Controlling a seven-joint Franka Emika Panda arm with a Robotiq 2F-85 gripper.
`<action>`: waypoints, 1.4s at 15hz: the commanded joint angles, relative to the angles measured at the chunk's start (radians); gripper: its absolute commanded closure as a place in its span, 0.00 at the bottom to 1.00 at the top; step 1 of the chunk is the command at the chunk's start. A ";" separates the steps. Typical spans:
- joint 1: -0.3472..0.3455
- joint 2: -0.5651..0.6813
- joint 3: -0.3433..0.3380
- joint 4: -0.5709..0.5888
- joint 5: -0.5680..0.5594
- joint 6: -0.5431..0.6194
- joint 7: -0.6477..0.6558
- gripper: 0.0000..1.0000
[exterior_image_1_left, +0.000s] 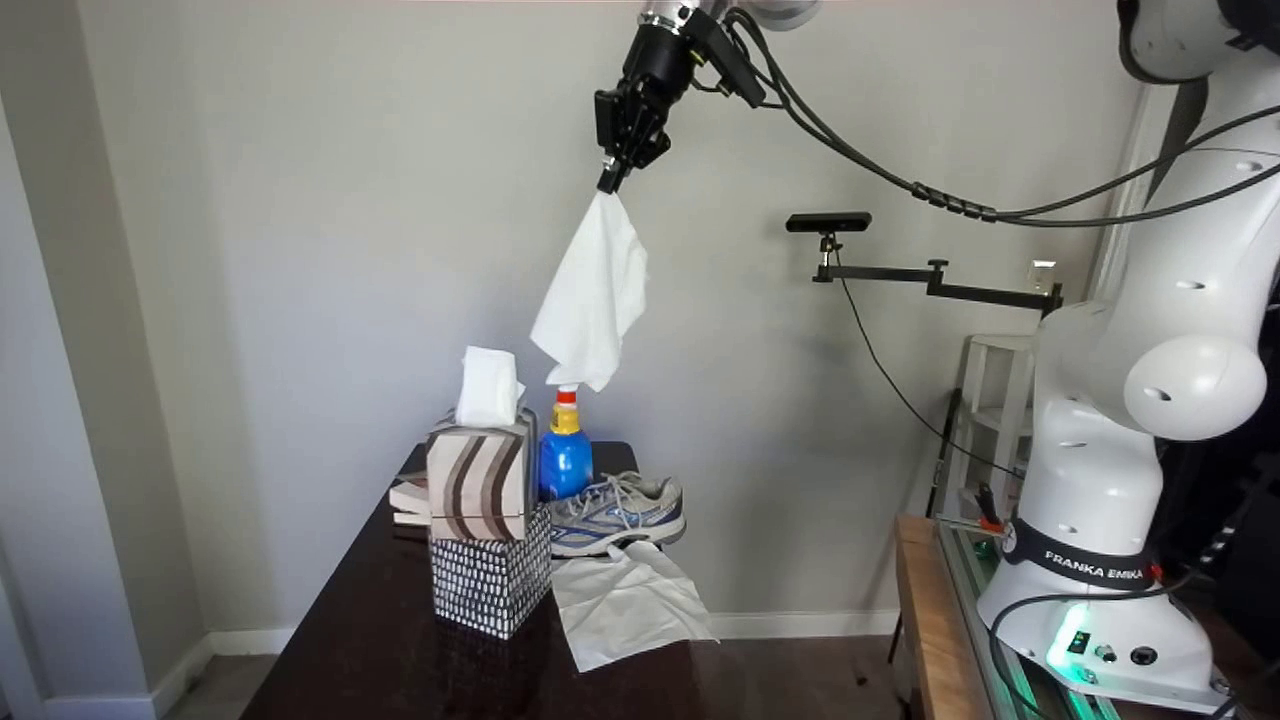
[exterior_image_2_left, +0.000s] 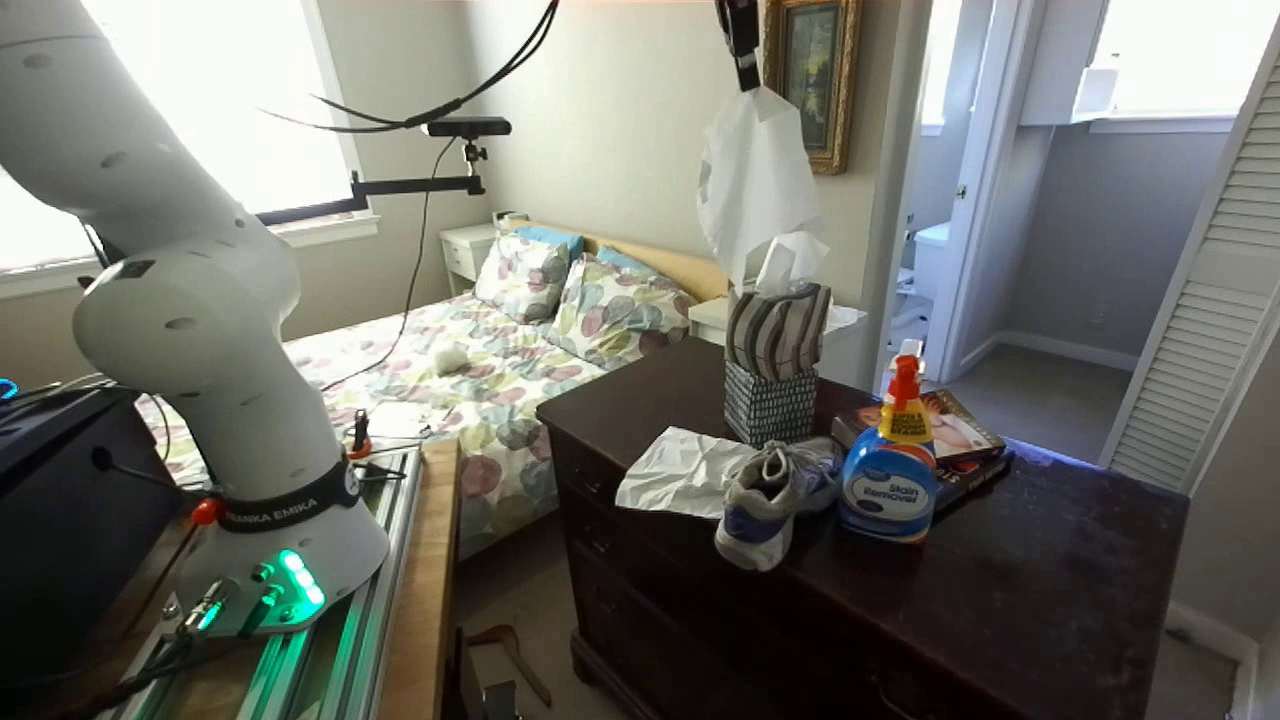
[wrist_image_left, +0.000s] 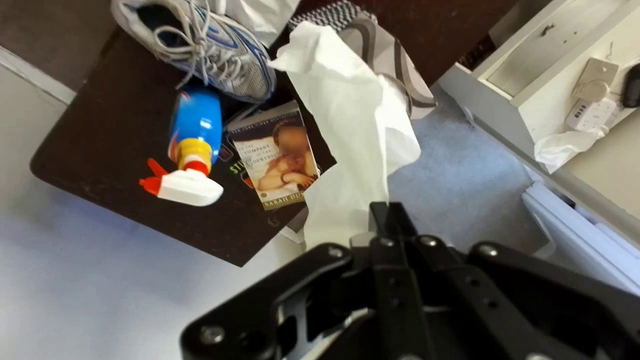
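Observation:
My gripper points downward, high above the dark dresser, its fingertips pressed together on the top of a white tissue. The tissue hangs loose beneath the fingers in both exterior views and spreads out from the fingertips in the wrist view. Below it stands a striped tissue box on a black-and-white patterned box. Another tissue pokes up from the striped box's top. A further crumpled white tissue lies flat near the dresser's edge, partly under the shoe.
On the dresser are a grey-and-blue shoe, a blue stain remover spray bottle and books. A camera on a bracket juts out well above the level of the arm's base. Beyond the dresser stands a bed with patterned bedding.

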 joint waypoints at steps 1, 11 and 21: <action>-0.037 -0.094 -0.007 -0.117 -0.015 -0.079 -0.040 1.00; -0.197 -0.110 0.006 -0.315 -0.241 0.127 0.136 1.00; -0.293 0.030 0.021 -0.325 -0.402 0.386 0.412 1.00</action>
